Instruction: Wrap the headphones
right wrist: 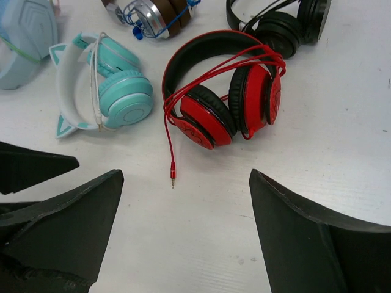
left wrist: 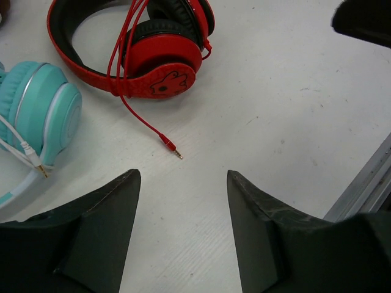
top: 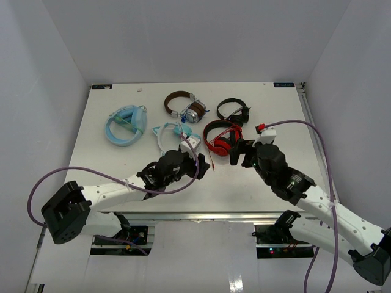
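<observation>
Spread apart and empty at both the left gripper [left wrist: 183,175] and the right gripper [right wrist: 186,175], with matte black wedge-shaped fingers. At 12 o'clock from the right one, flat on the white table [right wrist: 317,152]: the headphones [right wrist: 204,119], glossy red cups, black padded rings, thin red cable [right wrist: 168,134] looped over the band, metal plug lying loose. At 10 o'clock, mint cat-ear headphones [right wrist: 122,97].
</observation>
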Robot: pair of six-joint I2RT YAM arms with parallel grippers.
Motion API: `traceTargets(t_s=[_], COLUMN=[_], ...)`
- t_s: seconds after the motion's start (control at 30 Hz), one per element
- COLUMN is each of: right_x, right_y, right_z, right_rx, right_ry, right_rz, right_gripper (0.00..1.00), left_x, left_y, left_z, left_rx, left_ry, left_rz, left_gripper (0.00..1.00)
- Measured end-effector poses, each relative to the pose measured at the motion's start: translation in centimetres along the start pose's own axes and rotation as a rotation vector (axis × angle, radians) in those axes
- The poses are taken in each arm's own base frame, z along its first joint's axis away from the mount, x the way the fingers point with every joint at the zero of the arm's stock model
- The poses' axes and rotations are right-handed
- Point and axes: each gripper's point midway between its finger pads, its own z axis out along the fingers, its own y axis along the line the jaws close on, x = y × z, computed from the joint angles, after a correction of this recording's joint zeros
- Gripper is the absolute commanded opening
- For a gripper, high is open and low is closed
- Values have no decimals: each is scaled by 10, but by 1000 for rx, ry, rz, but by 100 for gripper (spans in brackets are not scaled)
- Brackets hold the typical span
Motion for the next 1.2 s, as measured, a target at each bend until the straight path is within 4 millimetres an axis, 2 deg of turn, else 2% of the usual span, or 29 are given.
traceTargets(t_s=[0.13,0.27,0.47,0.6,0.83,1.2], right_x=[-4,-8,-7,-3,-1,0], right_y=[-5,-5,-4,-2,-1,2], right_z=[-12,-13,-9,-6,-5,-5], right_rx=[-27,-31,-31,-37,-45,-58], right_ry=[-72,-100,-94,-77,-69,-64], right_rz=[23,32,21,5,-3,-5], right_gripper=[90,90,90,90,90,90], left_x=[4,-10,-52,-71,-71,-76], left_y=[-2,-3,9,19,31,34], left_z=[7,1,-35,-51,-61,-66], left_rx=[10,15,-38,-87,-144,-160], left_ry=[4,-48,-233,-323,-355,-378], left_rz=[4,6,-14,-38,-52,-63], left_gripper=[77,86,90,91,97,98])
